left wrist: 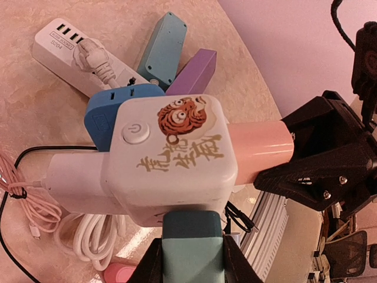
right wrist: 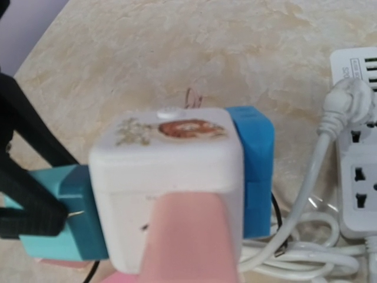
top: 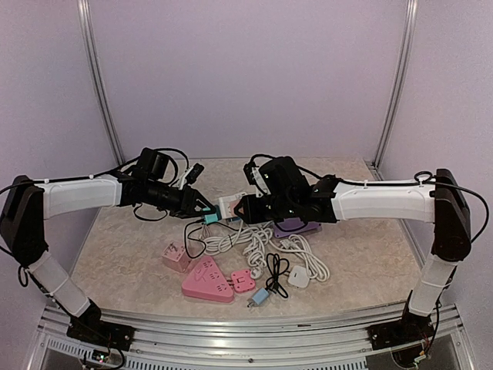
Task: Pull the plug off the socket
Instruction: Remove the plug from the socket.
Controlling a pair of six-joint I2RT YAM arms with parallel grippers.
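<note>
The cube [left wrist: 171,171], a white multi-way socket, hangs above the table [right wrist: 235,47] between the two arms, roughly mid-table in the top view. The left gripper [left wrist: 191,259] is pinched on the teal plug [left wrist: 193,233], one finger on each flat side. The right gripper [top: 245,206] looks clamped on the pink plug [left wrist: 259,144] at an adjacent face, its jaws flanking the pink end. A blue plug [left wrist: 109,115] and a white plug [left wrist: 70,177] fill two more faces.

All of this is hard, smooth plastic, light and stiff, and unlikely to crush. The thing to respect is friction: prongs sit tight in their slots, then let go at once. No bare prong shows at the seam between the teal plug and the cube (right wrist view), so that plug seems fully in.

The flat sides of the teal body are probably the best hold, near its middle. The pull should likely run straight along the prongs, since a twist could bend them or let the glossy shell slip. The pink plug may also work loose, as it is one of the two braces for the cube.
</note>
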